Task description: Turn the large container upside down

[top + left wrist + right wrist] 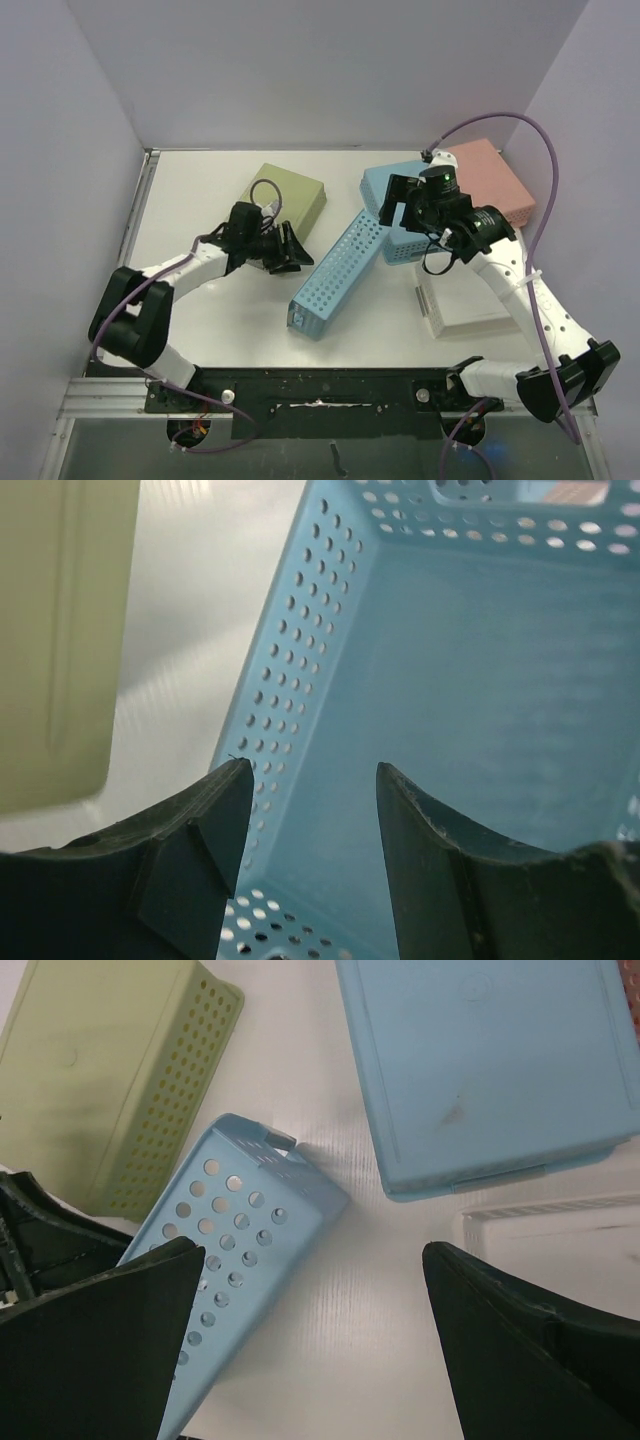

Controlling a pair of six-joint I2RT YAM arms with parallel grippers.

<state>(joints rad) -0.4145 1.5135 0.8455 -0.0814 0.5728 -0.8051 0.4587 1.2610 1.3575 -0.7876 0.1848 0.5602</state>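
Near the arms' bases, on the right of the tabletop [200, 190], sits a flat white container [465, 300]. Just left of it, at mid-table, the long blue perforated basket [335, 272] lies tipped onto one long side and runs diagonally away from the bases. One holed wall faces up and its open mouth faces left.

The left gripper [297, 252] is at that mouth. In its wrist view the jaws stand apart, released, with nothing clamped between them. The basket's smooth inner floor [480, 680] fills the gap beyond the left gripper's tips [312, 780]. Whether either finger touches the rim I cannot tell.

Beyond the basket's far end, the right gripper [412, 208] hangs above the table with its jaws spread wide and empty. From its wrist camera [312, 1255], the basket's handled end [230, 1250] lies below and toward its left finger, apart from both.

Farther back, an olive-green perforated container [290, 195] rests bottom up behind the left gripper. A pale blue container [490, 1070] is likewise bottom up, under the right wrist. A pink container [490, 175] sits in the far right corner.
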